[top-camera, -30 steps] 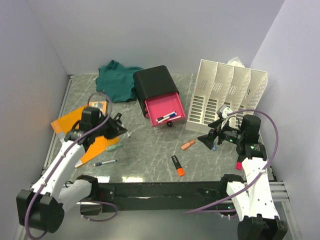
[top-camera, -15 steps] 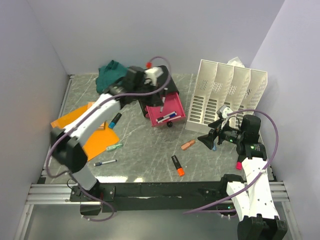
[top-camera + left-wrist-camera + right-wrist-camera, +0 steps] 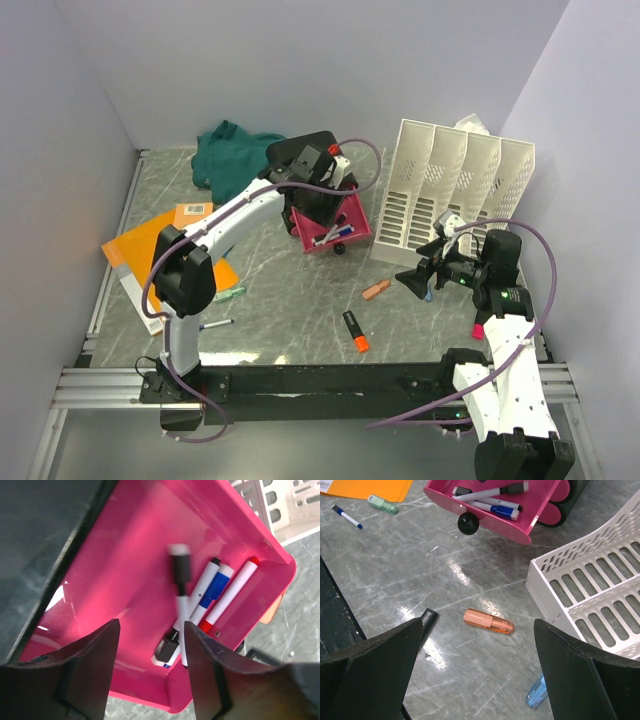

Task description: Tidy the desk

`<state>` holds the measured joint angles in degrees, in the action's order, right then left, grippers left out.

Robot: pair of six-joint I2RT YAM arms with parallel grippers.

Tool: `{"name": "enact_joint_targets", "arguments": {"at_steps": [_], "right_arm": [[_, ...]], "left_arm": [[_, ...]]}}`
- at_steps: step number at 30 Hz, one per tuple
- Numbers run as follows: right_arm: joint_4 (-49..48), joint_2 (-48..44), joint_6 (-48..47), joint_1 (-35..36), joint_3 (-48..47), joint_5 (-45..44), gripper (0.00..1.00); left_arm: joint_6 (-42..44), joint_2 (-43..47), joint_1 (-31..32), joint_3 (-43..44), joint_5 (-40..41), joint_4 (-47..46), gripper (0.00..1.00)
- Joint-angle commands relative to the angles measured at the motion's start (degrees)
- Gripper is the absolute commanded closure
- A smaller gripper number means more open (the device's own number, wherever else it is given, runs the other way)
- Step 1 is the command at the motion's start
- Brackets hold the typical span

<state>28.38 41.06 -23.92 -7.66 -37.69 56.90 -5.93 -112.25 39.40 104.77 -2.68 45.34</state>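
Observation:
The grey-green marble desk [image 3: 300, 285] carries scattered stationery. My left gripper [image 3: 338, 192] hangs open over the open pink drawer [image 3: 352, 228] of the black drawer box [image 3: 300, 160]. In the left wrist view the gripper [image 3: 150, 667] is open above the pink drawer [image 3: 125, 555]. A blurred black-capped marker [image 3: 181, 587] lies in it, free of the fingers, across several other markers [image 3: 220, 592]. My right gripper [image 3: 413, 278] is wide open and empty above the desk [image 3: 485, 680], near a peach highlighter [image 3: 488, 621] and a blue cap [image 3: 536, 696].
A white file rack [image 3: 460, 195] stands at the back right and a green cloth [image 3: 232, 160] at the back left. An orange folder [image 3: 150, 250], a green marker [image 3: 230, 293] and a pen [image 3: 210, 325] lie at the left. An orange-black highlighter [image 3: 355, 331] lies near the front.
My left arm has swung from the orange folder at the left across to the pink drawer. Its jaws now stand open over a blurred marker in the drawer. The right arm has not moved.

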Motion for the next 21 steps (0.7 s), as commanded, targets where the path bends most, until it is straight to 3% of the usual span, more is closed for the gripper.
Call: {"name": "enact_joint_targets", "arguments": {"at_steps": [1,7,11,13,16,17,20,21], "right_arm": [[-0.2,0.0,-1.3,-0.4,-1.8,1.2,0.00],[2.3,-0.1,-4.9,-0.5,-1.6,4.2,0.00],[6.6,2.6,-10.6,2.4,-3.0,5.8,0.00],[8.0,5.9,-12.3,5.9,-5.6,2.2,0.00],[9.9,10.7,-13.3,20.9,-11.0,-9.0,0.00],[10.1,12.0,-13.1,27.7,-13.6,-11.6,0.00],[10.6,19.7,-12.2,37.3,-19.8,-17.8,0.00],[11.1,22.2,-12.1,43.9,-21.9,-19.4,0.00]], "left_arm": [[0.4,3.3,0.3,2.2,2.5,-2.9,0.39],[-2.7,15.5,0.2,-6.6,4.9,-10.3,0.36],[-6.3,32.5,-1.1,-24.5,6.8,-20.3,0.23],[-10.0,42.1,-2.6,-31.2,6.3,-22.7,0.15],[-15.0,55.1,-7.6,-44.0,5.8,-25.8,0.01],[-15.9,58.2,-10.2,-49.4,6.5,-26.1,0.01],[-18.0,69.2,-13.2,-56.2,10.6,-24.5,0.00],[-18.3,71.6,-13.5,-57.1,12.1,-22.7,0.01]]}}
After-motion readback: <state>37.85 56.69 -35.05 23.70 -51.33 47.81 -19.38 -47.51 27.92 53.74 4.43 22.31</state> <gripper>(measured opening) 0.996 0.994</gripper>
